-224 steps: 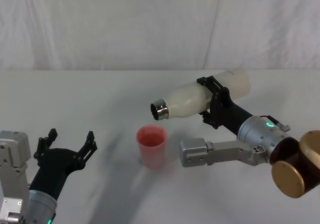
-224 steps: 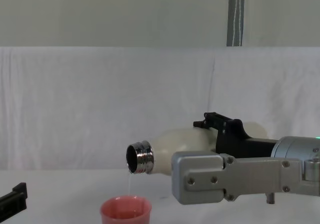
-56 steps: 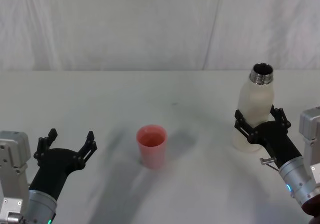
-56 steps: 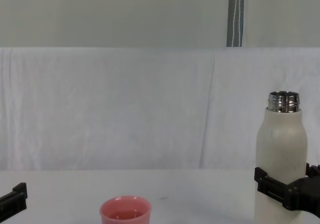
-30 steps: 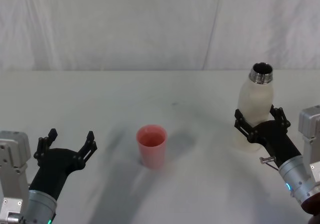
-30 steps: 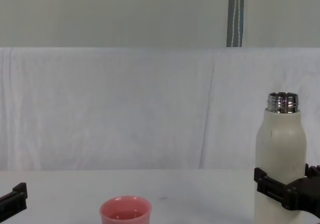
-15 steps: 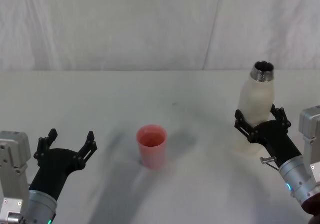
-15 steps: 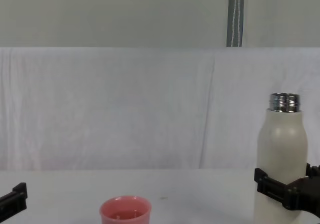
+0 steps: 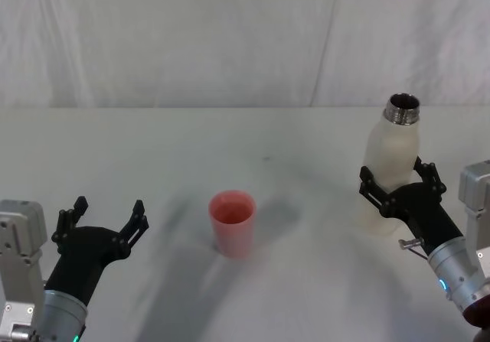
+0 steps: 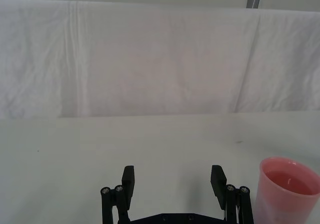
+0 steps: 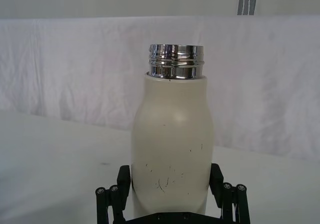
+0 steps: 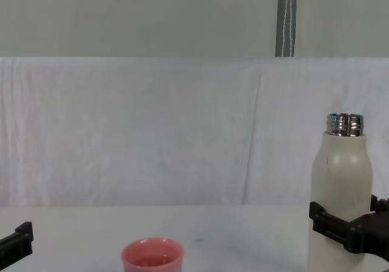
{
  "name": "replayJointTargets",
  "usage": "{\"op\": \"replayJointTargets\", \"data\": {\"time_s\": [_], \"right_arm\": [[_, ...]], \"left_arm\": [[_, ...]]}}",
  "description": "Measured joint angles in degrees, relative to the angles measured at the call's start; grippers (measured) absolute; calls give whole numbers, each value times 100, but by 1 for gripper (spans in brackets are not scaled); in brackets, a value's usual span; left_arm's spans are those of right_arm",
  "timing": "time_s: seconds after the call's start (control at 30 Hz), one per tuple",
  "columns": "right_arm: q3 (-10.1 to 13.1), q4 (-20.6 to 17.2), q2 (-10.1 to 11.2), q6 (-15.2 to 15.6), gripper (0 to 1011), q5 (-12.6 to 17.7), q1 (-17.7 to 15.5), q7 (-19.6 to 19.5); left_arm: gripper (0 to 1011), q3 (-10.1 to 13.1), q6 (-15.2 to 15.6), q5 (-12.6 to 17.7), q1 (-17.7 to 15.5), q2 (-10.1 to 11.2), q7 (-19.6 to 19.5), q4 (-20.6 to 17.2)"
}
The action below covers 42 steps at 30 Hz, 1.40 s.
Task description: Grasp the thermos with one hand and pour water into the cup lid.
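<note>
Presently, item 1: thermos (image 9: 389, 175), cream-white bottle with a shiny threaded steel neck and no cap. It stands upright on the white table (image 9: 230, 143), toward the right side, well apart from the cup. The right wrist view shows small dark scuffs on its lower body (image 11: 172, 159).

Item 2: right gripper (image 9: 396, 195), black fingers, placed around the lower body of the thermos, 1 finger on each side. From the right wrist view the fingers (image 11: 114, 194) sit against or just beside the bottle's walls; whether they press on it or have let go cannot be told. In the chest view the same gripper (image 12: 345, 230) wraps the bottle at the lower right.

Item 3: cup lid (image 9: 232, 221), small pink cup, upright near the middle of the table, to the left of the thermos. Liquid shows inside it in the left wrist view (image 10: 289, 189).

Item 4: left gripper (image 9: 103, 229), parked low at the left side of the table, well apart from the cup lid. Its 2 black fingers (image 10: 127, 184) are spread wide with nothing between them.

Item 5: white cloth backdrop (image 9: 230, 36), hanging behind the table's far edge.
</note>
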Motion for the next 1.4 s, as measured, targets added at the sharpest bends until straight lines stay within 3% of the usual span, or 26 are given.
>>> {"op": "replayJointTargets", "data": {"time_s": [1.4], "right_arm": [[26,-478,118,303,1001,-18,-381,-93]], "left_arm": [[1001,0,0,0,0,0,0,0]]}}
